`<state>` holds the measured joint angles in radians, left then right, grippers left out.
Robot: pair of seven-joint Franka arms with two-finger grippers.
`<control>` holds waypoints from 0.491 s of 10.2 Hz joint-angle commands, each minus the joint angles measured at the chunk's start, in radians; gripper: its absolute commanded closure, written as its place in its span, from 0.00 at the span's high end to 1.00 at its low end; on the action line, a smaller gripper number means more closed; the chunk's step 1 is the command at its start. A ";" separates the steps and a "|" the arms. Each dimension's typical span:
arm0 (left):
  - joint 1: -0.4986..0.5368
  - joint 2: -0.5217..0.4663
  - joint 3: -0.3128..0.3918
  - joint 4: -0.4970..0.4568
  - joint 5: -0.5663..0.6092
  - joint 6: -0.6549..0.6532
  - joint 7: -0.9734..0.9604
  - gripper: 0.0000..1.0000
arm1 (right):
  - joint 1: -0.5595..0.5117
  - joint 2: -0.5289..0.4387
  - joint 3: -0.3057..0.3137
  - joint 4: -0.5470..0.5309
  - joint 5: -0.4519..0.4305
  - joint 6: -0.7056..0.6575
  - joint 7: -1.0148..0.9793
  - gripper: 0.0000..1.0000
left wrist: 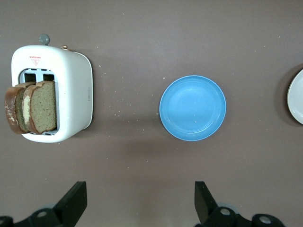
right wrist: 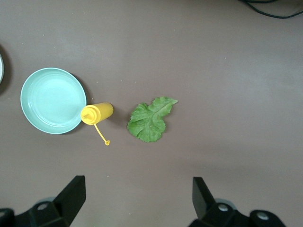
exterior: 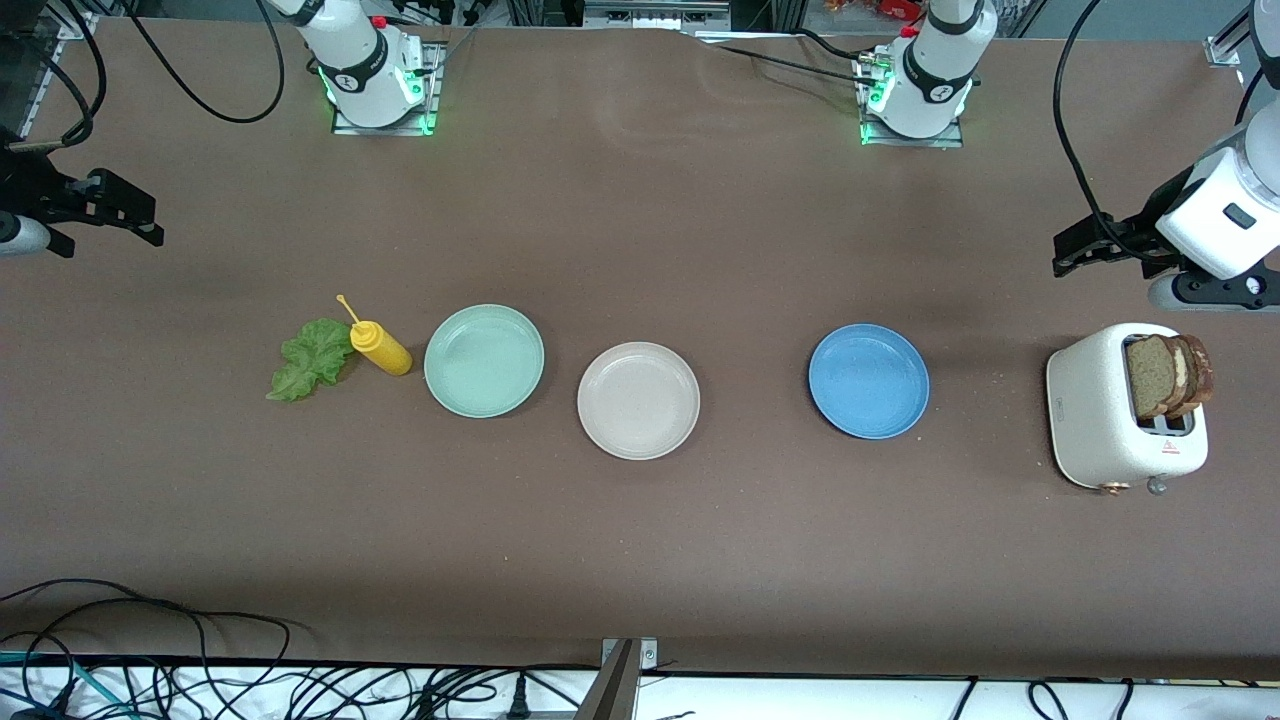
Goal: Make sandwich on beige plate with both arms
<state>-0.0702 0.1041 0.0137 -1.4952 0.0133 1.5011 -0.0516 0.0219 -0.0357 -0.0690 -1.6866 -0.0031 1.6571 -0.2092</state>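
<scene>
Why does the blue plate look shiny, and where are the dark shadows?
Front view: soft shadows hug the blue plate, the beige plate and the toaster. Left wrist view: pale glare rings the blue plate's bowl, and a faint dark patch lies on the table beside it.

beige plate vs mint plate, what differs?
Colour: the beige plate is pale off-white, the mint green plate is pale green.
Place: the beige plate is nearer the front camera; the mint green plate lies toward the right arm's end, beside the yellow squeeze bottle.
Shared: both are round, shallow and empty.
</scene>
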 commanded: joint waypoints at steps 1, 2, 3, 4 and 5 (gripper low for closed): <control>0.006 0.000 0.000 -0.002 -0.003 0.008 0.018 1.00 | 0.001 0.008 0.002 0.025 0.011 -0.019 -0.002 1.00; 0.006 0.000 0.000 -0.002 -0.003 0.008 0.018 1.00 | 0.000 0.008 0.002 0.025 0.014 -0.019 -0.004 1.00; 0.006 0.000 0.000 -0.002 -0.003 0.008 0.018 1.00 | -0.002 0.008 0.000 0.025 0.015 -0.020 -0.006 1.00; 0.006 0.000 0.000 -0.002 -0.003 0.008 0.018 1.00 | -0.002 0.008 0.000 0.025 0.015 -0.019 -0.006 1.00; 0.006 0.000 0.000 -0.002 -0.003 0.008 0.018 1.00 | -0.002 0.008 0.000 0.025 0.014 -0.019 -0.009 1.00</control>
<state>-0.0697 0.1060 0.0137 -1.4952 0.0133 1.5011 -0.0515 0.0222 -0.0357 -0.0684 -1.6864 -0.0031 1.6571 -0.2092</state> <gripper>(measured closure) 0.000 0.000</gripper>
